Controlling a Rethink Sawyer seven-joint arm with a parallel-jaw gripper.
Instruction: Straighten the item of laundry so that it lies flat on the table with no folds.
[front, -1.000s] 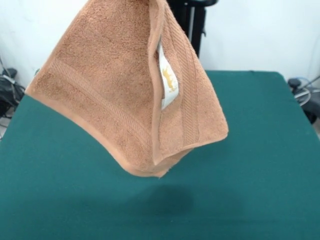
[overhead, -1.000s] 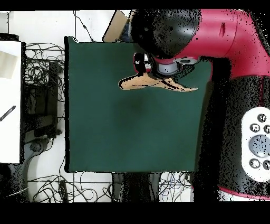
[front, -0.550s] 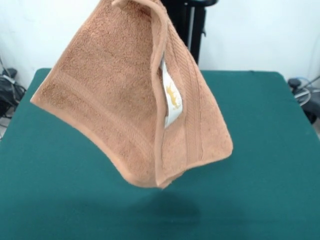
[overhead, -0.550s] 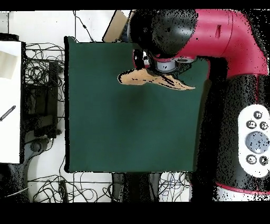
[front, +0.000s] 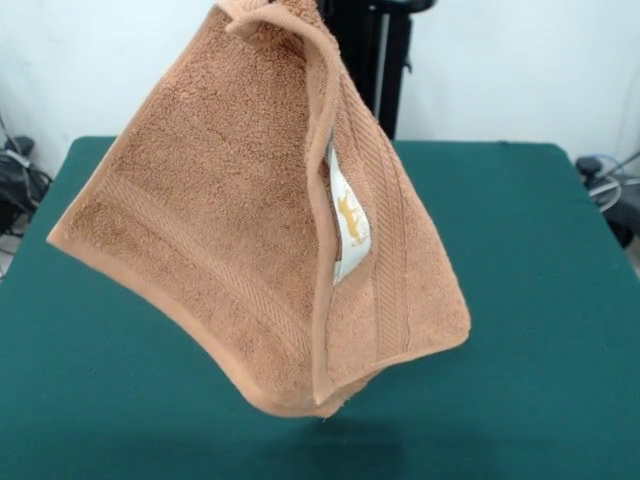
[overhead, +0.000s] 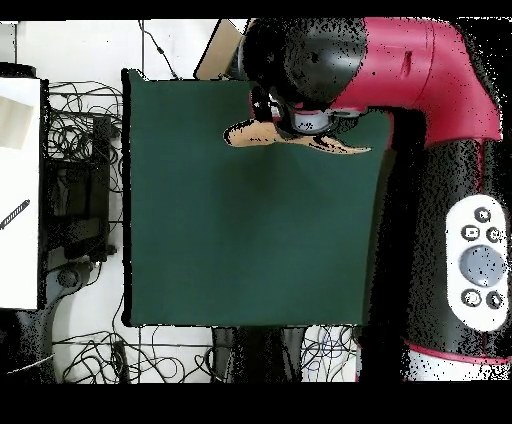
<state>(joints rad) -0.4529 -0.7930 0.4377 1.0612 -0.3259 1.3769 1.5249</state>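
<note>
Towel: the light orange-brown terry towel (front: 230, 230) hangs clear of the table, doubled over itself, lowest corner just above the surface.
Tag: a small white tag with gold mark (front: 348, 222) shows in the fold.
Table: the dark green cloth table (front: 540, 300) lies bare beneath.
Gripper: partly in sight under the red and black arm (overhead: 400, 70); jaws closed on the towel.
Progress: nothing flattened yet; lowering and spreading remain.

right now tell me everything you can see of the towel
The towel is light orange-brown terry with woven border bands and a hemmed edge. It hangs in the air above the green table, gathered at its top, which runs out of the front view. It is folded over on itself, and a white tag with a gold mark shows at the fold. Its lowest corner hangs clear of the table.
</note>
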